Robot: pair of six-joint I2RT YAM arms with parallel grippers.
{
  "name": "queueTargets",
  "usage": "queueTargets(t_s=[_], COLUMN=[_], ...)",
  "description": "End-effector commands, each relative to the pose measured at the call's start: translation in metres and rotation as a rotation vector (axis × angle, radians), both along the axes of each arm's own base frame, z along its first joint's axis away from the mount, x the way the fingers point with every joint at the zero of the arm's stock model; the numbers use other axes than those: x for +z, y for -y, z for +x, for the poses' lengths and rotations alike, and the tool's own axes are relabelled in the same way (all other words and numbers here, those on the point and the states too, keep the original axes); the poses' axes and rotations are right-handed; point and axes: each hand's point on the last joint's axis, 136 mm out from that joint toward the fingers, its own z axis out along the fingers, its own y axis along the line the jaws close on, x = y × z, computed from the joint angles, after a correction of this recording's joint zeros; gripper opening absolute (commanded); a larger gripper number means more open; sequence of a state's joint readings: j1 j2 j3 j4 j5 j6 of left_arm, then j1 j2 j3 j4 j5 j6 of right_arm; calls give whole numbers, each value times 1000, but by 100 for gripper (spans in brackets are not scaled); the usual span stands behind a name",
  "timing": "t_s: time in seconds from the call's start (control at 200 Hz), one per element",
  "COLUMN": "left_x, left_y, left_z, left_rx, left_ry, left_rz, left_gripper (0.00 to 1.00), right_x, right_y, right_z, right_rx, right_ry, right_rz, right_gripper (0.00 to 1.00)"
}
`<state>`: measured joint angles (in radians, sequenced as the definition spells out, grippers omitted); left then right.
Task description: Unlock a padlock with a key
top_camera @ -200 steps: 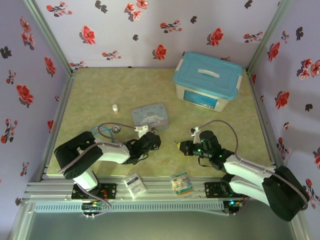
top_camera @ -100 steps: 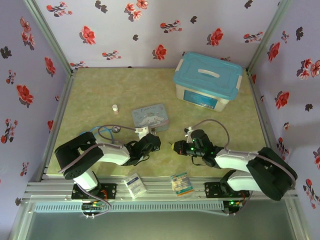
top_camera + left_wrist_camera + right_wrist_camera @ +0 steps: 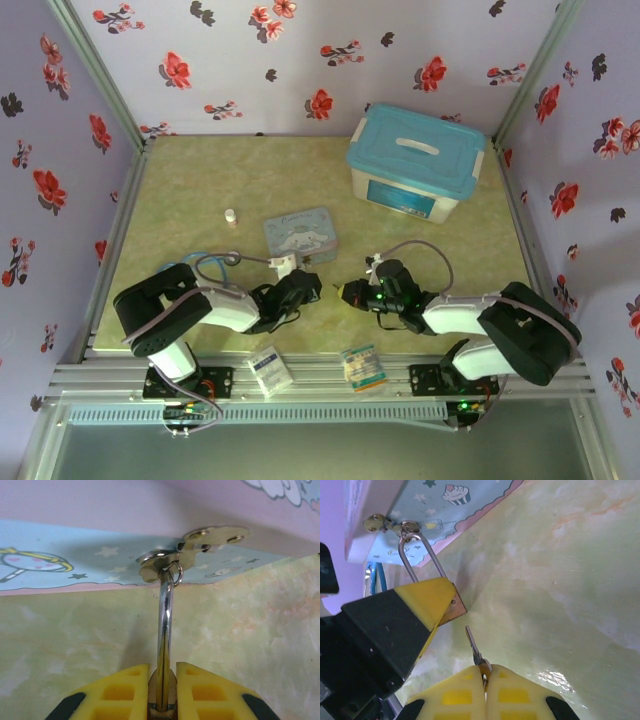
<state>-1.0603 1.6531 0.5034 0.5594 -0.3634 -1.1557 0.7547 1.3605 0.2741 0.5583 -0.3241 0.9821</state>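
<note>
The left gripper (image 3: 162, 675) is pinched narrow on the padlock (image 3: 165, 605), gripping its brass body. The shackle is hooked through the clasp of the pastel tin (image 3: 75, 555). The right gripper (image 3: 485, 677), clamped tight on the key (image 3: 473, 645), holds the blade near the lock's underside. Insertion seems the step in hand. Next, the tip needs lining up with the keyhole, which is hidden.

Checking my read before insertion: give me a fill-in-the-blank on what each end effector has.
The padlock sits clamped in the ___ end effector.
The key is pinched by the ___ end effector.
The shackle passes through the clasp on the pastel ___.
Missing: left; right; tin.
</note>
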Motion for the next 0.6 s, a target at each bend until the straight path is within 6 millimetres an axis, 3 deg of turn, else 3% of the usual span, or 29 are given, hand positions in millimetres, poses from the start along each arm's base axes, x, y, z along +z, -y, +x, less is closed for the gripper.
queueTargets(t_s=[0.0,0.235,0.595], left_x=[1,13,28], left_y=[-7,-8,-6], left_z=[-2,1,7], left_rx=[49,130,177], left_ry=[-22,-10,1], left_rz=[-78,-318,-470], left_gripper=[0,0,0], right_x=[10,13,5], right_y=[-14,-23,-34], right_z=[3,4,2], right_rx=[-25,-57,-46], right_ry=[-72,-130,-182], right_rz=[77,195,286], right_gripper=[0,0,0])
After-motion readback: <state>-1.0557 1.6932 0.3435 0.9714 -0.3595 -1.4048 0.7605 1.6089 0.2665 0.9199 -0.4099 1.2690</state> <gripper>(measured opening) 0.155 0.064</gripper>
